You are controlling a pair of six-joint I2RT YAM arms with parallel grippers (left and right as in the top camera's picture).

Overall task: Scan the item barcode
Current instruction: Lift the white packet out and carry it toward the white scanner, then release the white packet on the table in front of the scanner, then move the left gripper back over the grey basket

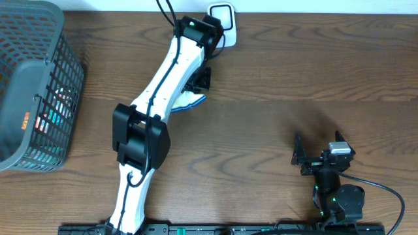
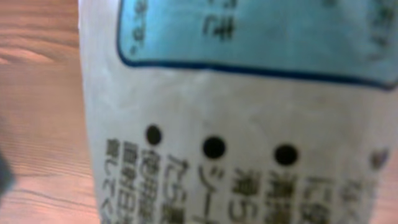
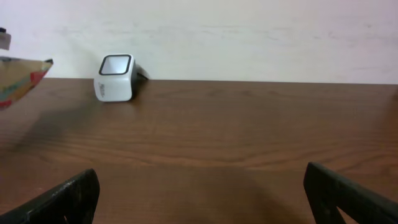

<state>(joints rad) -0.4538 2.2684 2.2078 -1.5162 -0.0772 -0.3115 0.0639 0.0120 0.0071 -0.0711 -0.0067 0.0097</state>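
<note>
The item [image 2: 249,124] is a white packet with a blue label and black print, and it fills the left wrist view and hides the fingers. From overhead my left gripper [image 1: 198,81] is shut on the item [image 1: 189,101], whose blue and white end sticks out below the arm. The white cube scanner [image 1: 222,25] stands just beyond it at the table's far edge, and its window [image 3: 115,65] faces up. No barcode shows. At the front right my right gripper [image 3: 202,202] stands open over bare wood.
A grey mesh basket [image 1: 32,85] with several goods inside stands at the far left. My left arm's black cable loops past the back edge. A tan, red-edged packet corner [image 3: 22,78] shows at the left edge of the right wrist view.
</note>
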